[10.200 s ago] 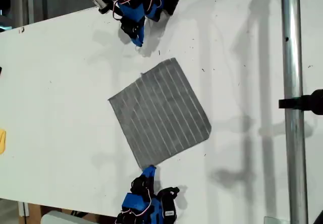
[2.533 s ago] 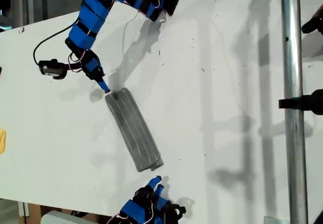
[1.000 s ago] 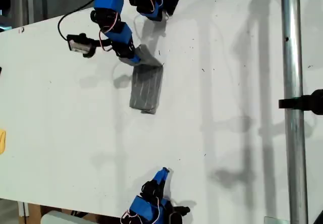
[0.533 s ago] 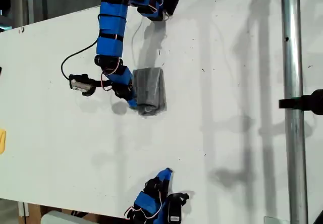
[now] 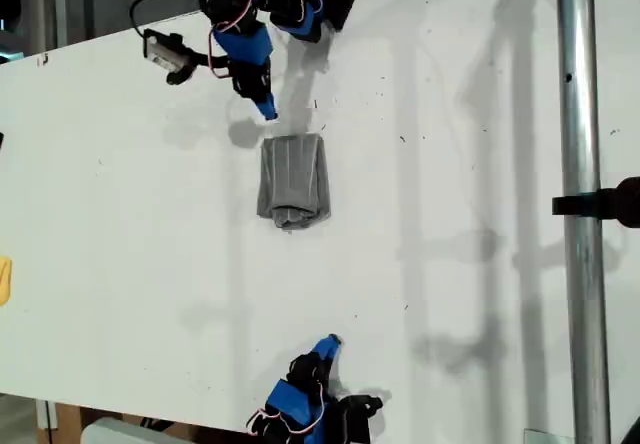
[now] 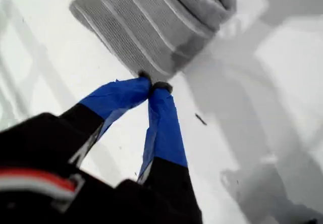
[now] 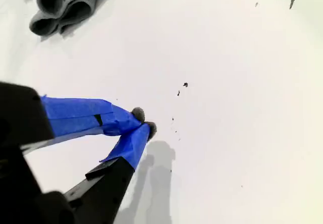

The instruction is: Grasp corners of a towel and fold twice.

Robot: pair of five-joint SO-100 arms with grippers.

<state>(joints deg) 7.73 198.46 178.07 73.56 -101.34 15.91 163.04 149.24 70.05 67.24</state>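
The towel (image 5: 291,180) is lying folded into a small bundle mid-table (both folds judged done). Nothing is being held: my first gripper (image 6: 151,87) and my second gripper (image 7: 143,123) are clenched empty.

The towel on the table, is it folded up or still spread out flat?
Folded. The towel lies as a small, thick grey bundle, with stacked layers and rolled edges showing in the second wrist view; neither gripper holds it.

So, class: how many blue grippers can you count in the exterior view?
2. My first gripper is near the exterior view's top, just above the folded towel; my second gripper is near its bottom edge.
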